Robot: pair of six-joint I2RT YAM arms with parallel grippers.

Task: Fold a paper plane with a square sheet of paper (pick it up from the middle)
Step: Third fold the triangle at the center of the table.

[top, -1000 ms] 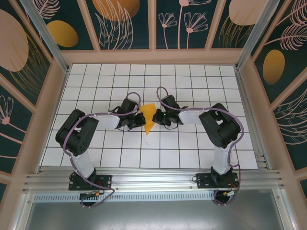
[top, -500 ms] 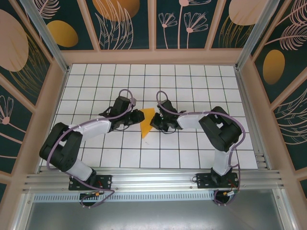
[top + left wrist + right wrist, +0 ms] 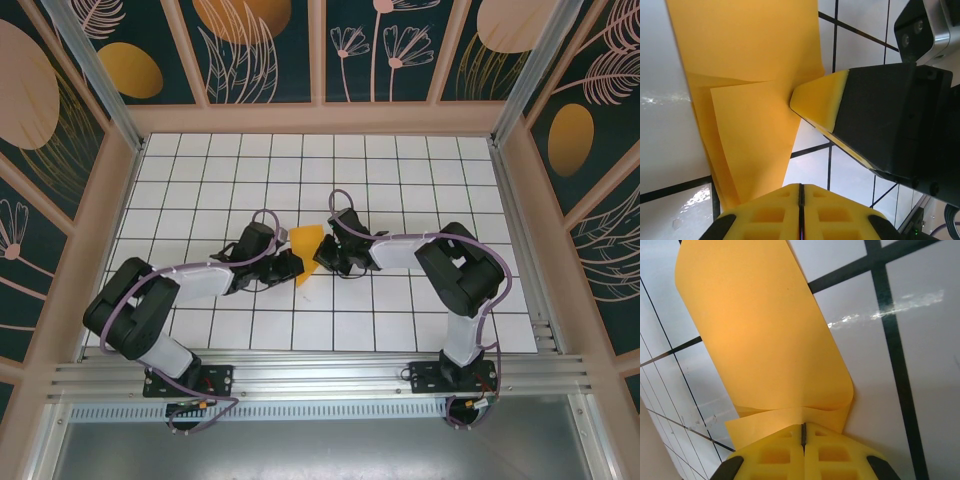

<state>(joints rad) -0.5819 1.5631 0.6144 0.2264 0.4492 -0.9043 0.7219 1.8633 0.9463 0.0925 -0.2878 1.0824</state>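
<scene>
Left jaws: closed, yellow foam pads (image 3: 765, 212) meeting on their seam. The narrow tip of the paper slips out of sight beneath them, and I cannot tell whether it is pinched.
Right jaws: closed, pressing on top of the paper's folded flap.
Paper: the creased wedge of thin orange-yellow paper (image 3: 306, 244) lies mid-desk between my two wrists. My left jaws sit at its 8 o'clock and my right jaws at its 3 o'clock. Its point aims at 6 o'clock, and one folded flap (image 3: 752, 135) overlaps the main sheet.
Step in hand: my judgement is that I am sharpening a fold, partway to a dart.
Doing it well: anchor with the right and keep the paper flat on the desk. Draw the left pads along the crease and not across it. Go slowly, since thin paper buckles and tears.
In the way: my right pad (image 3: 817, 97) touches the flap's edge near the left pads, so my wrists may collide.
Around: aluminium rail (image 3: 320, 368) at 6 o'clock; white gridded desk (image 3: 400, 170); dark leaf-patterned walls (image 3: 260, 50) at 12 o'clock.
</scene>
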